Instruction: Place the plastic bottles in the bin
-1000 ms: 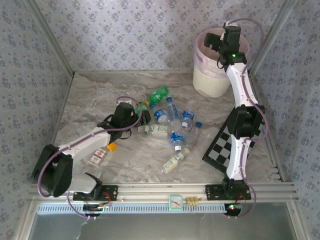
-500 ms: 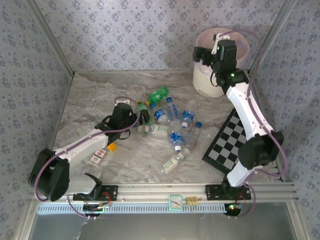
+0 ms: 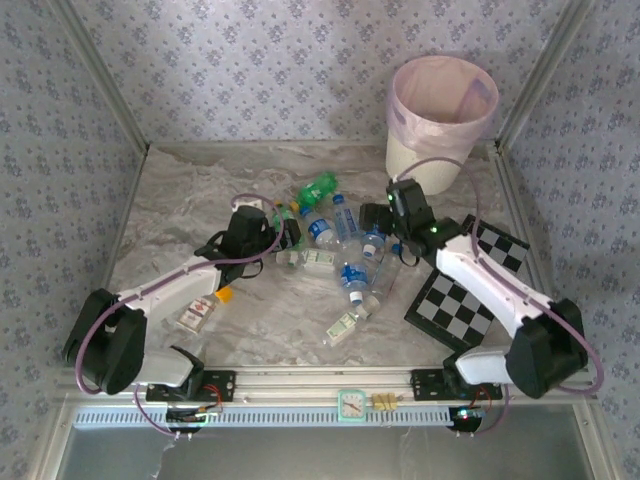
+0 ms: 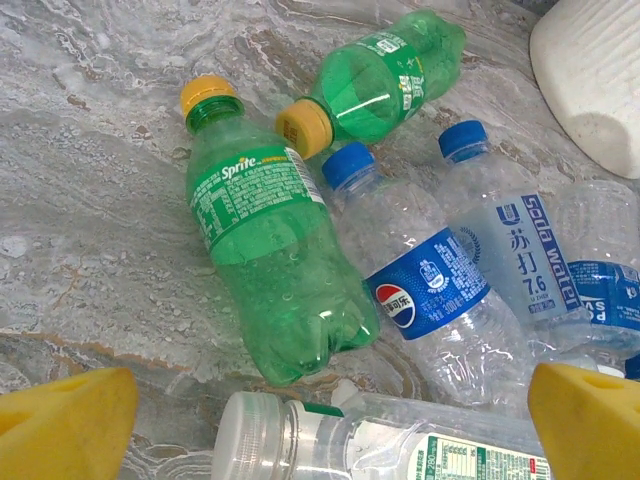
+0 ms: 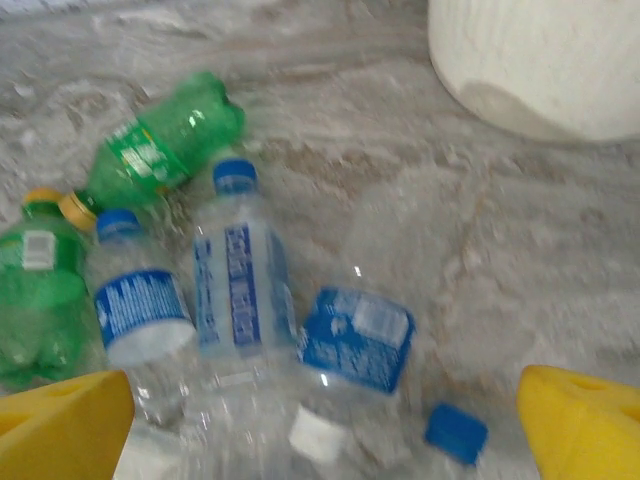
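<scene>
- Desk: marbled, carrying everything.
- Bin: standing at the upper right of the top view, pink liner folding over its rim.
- Plastic bottles: lying heaped at centre frame, close to the bin.
- Left hand: hanging fully open and empty at the heap's left edge, with a white-capped clear bottle lying between its pads.
- Right hand: gaping wide, gripping nothing, hovering over the blue-labelled bottles.
- Handling: each hand is best closing squarely across one body, avoiding neighbours.
</scene>
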### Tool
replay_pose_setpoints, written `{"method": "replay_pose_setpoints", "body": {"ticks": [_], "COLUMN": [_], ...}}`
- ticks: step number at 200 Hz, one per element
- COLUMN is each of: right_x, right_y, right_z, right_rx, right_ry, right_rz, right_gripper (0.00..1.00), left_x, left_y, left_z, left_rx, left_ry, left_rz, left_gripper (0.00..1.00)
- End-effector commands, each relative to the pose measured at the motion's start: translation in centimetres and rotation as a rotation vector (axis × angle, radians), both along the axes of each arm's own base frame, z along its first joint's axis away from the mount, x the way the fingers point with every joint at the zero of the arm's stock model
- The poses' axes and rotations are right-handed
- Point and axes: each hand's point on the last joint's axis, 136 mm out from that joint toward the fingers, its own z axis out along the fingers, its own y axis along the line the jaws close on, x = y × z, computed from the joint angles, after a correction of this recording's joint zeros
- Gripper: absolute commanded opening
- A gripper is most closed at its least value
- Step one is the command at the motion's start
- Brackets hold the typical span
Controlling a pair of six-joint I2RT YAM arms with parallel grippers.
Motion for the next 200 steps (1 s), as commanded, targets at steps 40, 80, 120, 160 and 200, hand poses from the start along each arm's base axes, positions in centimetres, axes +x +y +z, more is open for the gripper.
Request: {"method": "replay_pose_setpoints", "body": {"ticks": [40, 80, 120, 160, 200], "right_x": [-5.2, -6.0, -5.7, -5.9, -6.1], "right_y": [-2.5, -1.6, -0.5, -1.1, -1.1], "right_z": [-3.5, -7.2, -11.0, -13.9, -15.7], "right_rx": [0.061, 0.102, 0.106, 0.032, 0.005], "right_ry": [0.103, 0.195, 0.276, 0.338, 0.366], "right_rz": [-0.181, -0.184, -0.188, -0.244, -0.264], "right_gripper": [1.00, 0.96, 0.93, 0.92, 0.89], "left_x": [1.6, 1.6, 1.3, 0.9, 0.8], "left_y": [0.3, 0.0, 0.3, 0.7, 1.1], "left_z": [0.8, 0.5, 0.7, 0.8, 0.8], "left_rx": [0.024, 0.000, 0.003, 0.008, 0.011], "left_ry": [-0.030, -0.011, -0.004, 0.000, -0.004], "left_rz": [0.028, 0.030, 0.038, 0.046, 0.058], "left_gripper": [1.00, 1.00, 1.00, 1.00, 1.00]}}
